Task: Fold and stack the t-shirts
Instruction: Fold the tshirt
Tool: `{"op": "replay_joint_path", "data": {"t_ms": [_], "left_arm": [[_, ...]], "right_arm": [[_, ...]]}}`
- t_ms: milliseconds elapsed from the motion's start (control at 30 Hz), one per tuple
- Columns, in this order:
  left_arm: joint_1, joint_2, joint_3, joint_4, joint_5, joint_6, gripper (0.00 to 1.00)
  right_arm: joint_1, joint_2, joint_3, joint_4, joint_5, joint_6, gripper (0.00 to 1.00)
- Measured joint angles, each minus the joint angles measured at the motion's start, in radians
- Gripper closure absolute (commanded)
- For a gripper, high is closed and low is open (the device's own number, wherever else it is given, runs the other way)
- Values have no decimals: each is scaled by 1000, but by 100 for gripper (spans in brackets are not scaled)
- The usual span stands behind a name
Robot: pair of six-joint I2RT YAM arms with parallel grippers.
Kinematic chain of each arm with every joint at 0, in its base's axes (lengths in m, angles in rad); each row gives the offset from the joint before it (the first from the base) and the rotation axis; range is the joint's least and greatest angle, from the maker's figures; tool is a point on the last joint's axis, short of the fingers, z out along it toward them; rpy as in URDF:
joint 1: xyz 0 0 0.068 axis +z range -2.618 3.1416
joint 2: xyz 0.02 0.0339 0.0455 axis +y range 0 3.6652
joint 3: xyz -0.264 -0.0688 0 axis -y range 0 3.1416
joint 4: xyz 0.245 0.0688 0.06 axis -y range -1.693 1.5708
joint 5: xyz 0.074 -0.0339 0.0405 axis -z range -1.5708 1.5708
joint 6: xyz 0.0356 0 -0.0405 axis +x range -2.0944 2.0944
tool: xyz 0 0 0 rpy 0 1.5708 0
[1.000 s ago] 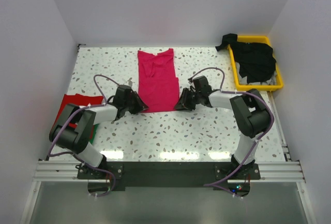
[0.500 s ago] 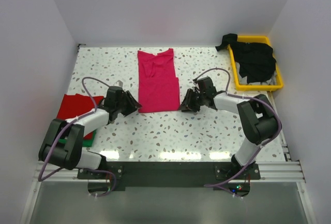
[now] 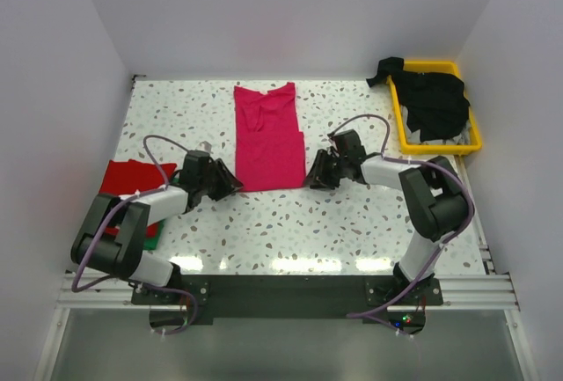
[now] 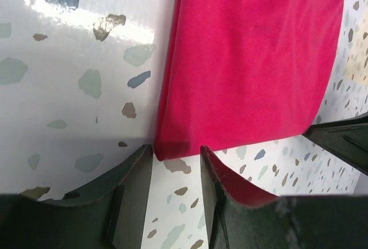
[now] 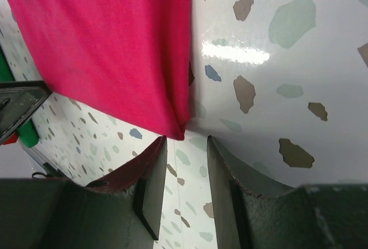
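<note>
Nearest, on the speckled table, a red t-shirt lies beside the left arm. Just beyond, the left gripper and right gripper sit low at the two near corners of the magenta-pink t-shirt. Both have their fingers parted with nothing between them, and the cloth's corners lie just ahead of the tips. That shirt lies flat, folded into a long strip running toward the far edge. At far right, black t-shirts are heaped in a yellow tray.

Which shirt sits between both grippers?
The magenta-pink t-shirt, flat mid-table; the red one lies at the left edge, the black ones in the yellow tray.
</note>
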Motion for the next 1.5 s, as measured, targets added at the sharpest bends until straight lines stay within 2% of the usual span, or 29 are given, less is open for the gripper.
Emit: {"op": "replay_joint_path", "data": {"t_ms": [367,500,633,767,1000,1333,1500], "left_arm": [[-1,51,-1,90,-7,-6,65],[-13,68,-1,121,-23,-8,70],[-29,77,-1,138,-42,-9,79],[-42,74,-10,138,-58,-10,87],[-68,-4,-71,113,-68,-12,97],[-138,-270,-269,58,-56,-62,98],[-190,-478,-380,-8,-50,-97,82]], "right_arm": [[3,24,10,54,2,10,62],[8,36,11,82,3,18,65],[13,52,13,109,5,27,75],[14,55,11,114,18,30,90],[16,18,-50,141,26,34,99],[59,-227,-315,163,24,45,99],[122,-400,-427,145,36,53,98]]}}
